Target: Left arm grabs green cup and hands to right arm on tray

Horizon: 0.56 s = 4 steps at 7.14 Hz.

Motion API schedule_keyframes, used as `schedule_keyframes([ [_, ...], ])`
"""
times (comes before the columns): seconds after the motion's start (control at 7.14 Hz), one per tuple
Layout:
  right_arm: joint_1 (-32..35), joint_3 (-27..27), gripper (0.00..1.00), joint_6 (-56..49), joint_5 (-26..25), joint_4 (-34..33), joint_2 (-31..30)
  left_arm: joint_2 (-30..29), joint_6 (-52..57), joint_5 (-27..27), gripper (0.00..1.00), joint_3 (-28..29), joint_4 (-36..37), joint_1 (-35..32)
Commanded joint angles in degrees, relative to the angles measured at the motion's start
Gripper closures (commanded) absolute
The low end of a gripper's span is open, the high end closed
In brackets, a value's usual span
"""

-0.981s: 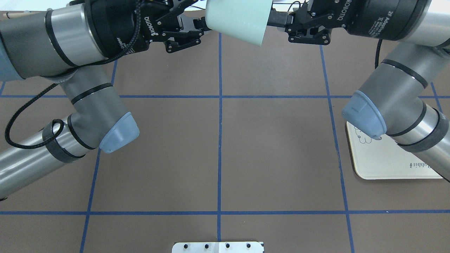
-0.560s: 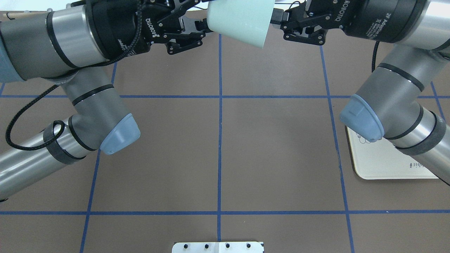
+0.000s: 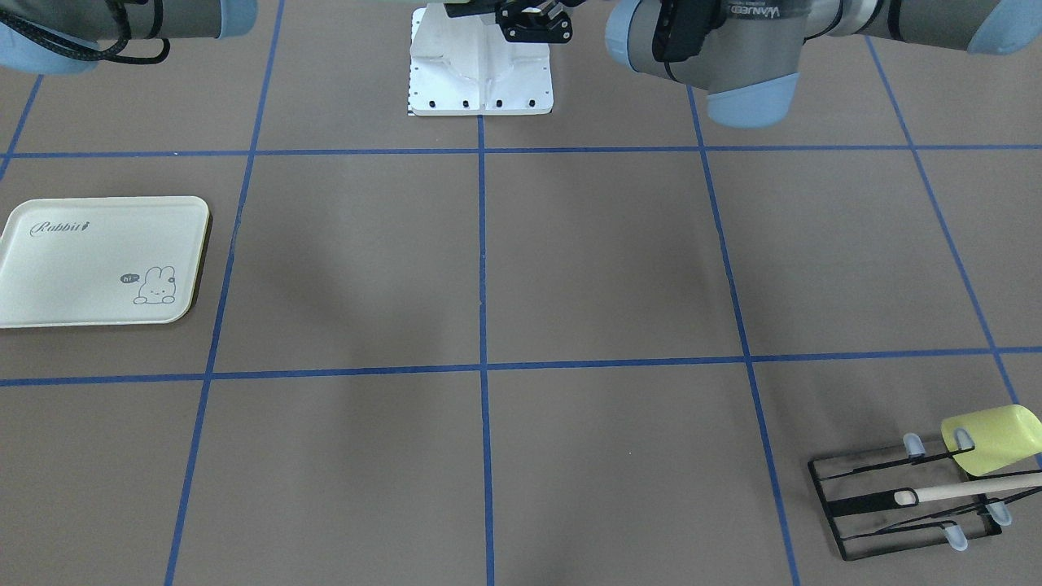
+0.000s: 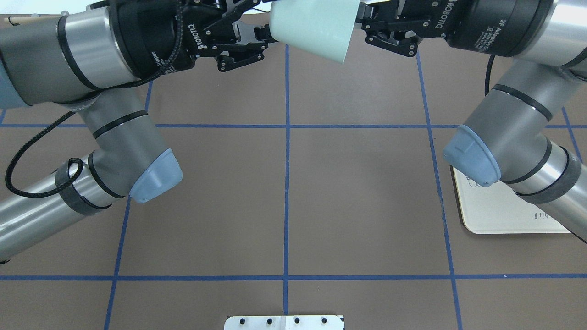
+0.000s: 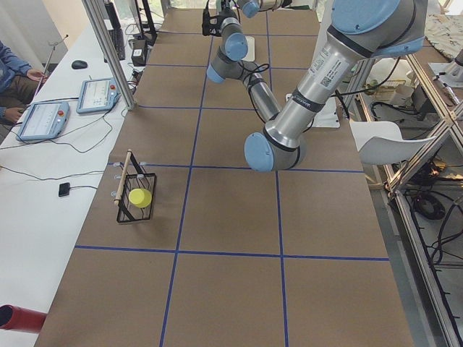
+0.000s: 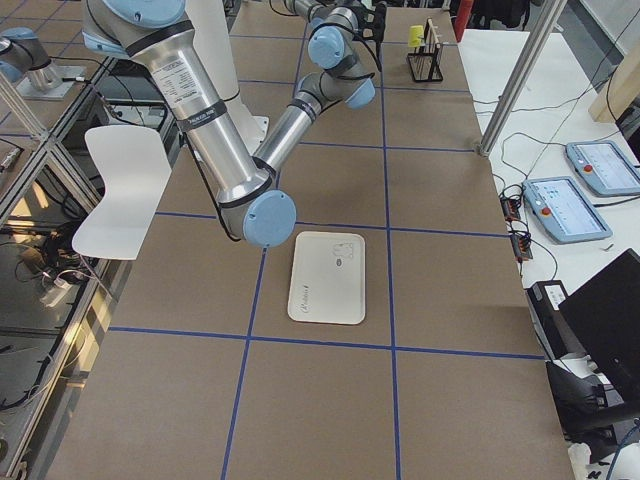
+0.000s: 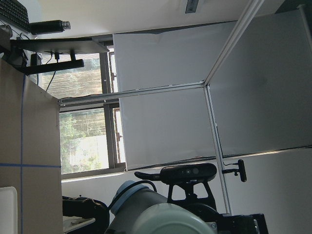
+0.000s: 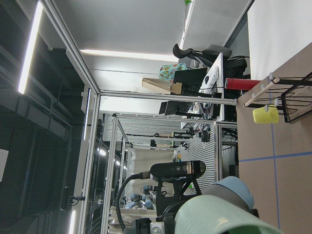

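Observation:
The pale mint-green cup [image 4: 312, 27] is held high above the table's far middle, lying on its side. My left gripper [image 4: 266, 33] is shut on its left end. My right gripper [image 4: 362, 20] comes in from the right with its jaws closing, and its fingertips reach the cup's right end, partly hidden behind it. The cup also fills the bottom of the left wrist view [image 7: 165, 222] and of the right wrist view [image 8: 229, 219]. The cream Rabbit tray [image 4: 500, 215] lies flat and bare under the right arm's elbow; it also shows in the front-facing view [image 3: 98, 260].
A black wire rack [image 3: 904, 505] stands at the table's far left corner with a yellow-green cup [image 3: 993, 439] and a wooden stick on it. The white base plate [image 4: 284, 322] sits at the near edge. Blue tape lines grid the brown table.
My right gripper has started closing its jaws at the cup's right end. The cup and my left gripper have barely moved.

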Motion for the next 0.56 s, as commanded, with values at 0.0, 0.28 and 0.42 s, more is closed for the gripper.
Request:
schedule_keyframes([
  [0.0,-0.02,-0.02,0.4,-1.0,-0.01,-0.33,-0.16,-0.17,0.09,0.0,1.0,-0.12,0.17,0.0],
  [0.28,-0.02,-0.02,0.42,-1.36,0.08,-0.41,-0.17,-0.17,0.35,0.0,1.0,-0.04,0.61,0.0],
  [0.42,-0.02,-0.02,0.42,-1.97,0.25,-0.42,-0.25,-0.17,0.52,0.0,1.0,0.05,0.79,0.0],
])
